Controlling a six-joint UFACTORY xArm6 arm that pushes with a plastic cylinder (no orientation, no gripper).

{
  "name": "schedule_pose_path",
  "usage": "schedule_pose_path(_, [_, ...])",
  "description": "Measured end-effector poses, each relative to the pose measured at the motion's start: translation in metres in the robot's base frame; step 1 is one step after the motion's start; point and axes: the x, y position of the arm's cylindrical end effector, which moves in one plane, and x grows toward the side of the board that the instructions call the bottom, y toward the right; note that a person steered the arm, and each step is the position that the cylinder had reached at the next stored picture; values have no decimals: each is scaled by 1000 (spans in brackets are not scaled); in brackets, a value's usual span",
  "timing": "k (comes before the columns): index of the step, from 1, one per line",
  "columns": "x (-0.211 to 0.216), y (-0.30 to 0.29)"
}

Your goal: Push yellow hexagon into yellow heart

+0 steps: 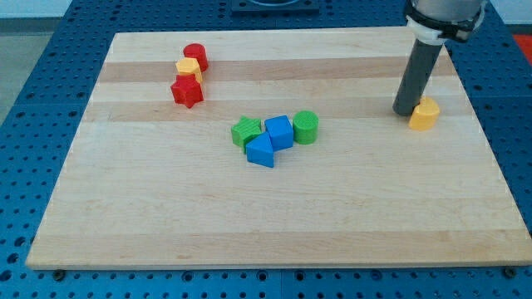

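Note:
A yellow heart (424,115) sits near the board's right edge. My tip (404,112) stands just to its left, touching or almost touching it. The dark rod rises from there toward the view's top right. A yellow hexagon (189,70) lies at the upper left of the board, wedged between a red cylinder (196,56) above it and a red star (187,91) below it. The hexagon and the heart are far apart, across most of the board's width.
In the middle of the wooden board (274,224) sits a cluster: a green star (246,131), a blue cube (279,131), a blue triangle (260,151) and a green cylinder (306,126). A blue perforated table surrounds the board.

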Motion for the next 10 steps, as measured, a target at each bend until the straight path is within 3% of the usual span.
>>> schedule_pose_path(2, [-36,-136])
schedule_pose_path(4, [36,-332])
schedule_pose_path(5, [20,-422])
schedule_pose_path(6, [-44,-454])
schedule_pose_path(7, [-76,-412])
schedule_pose_path(9, [-96,-336])
schedule_pose_path(10, [-108,-332])
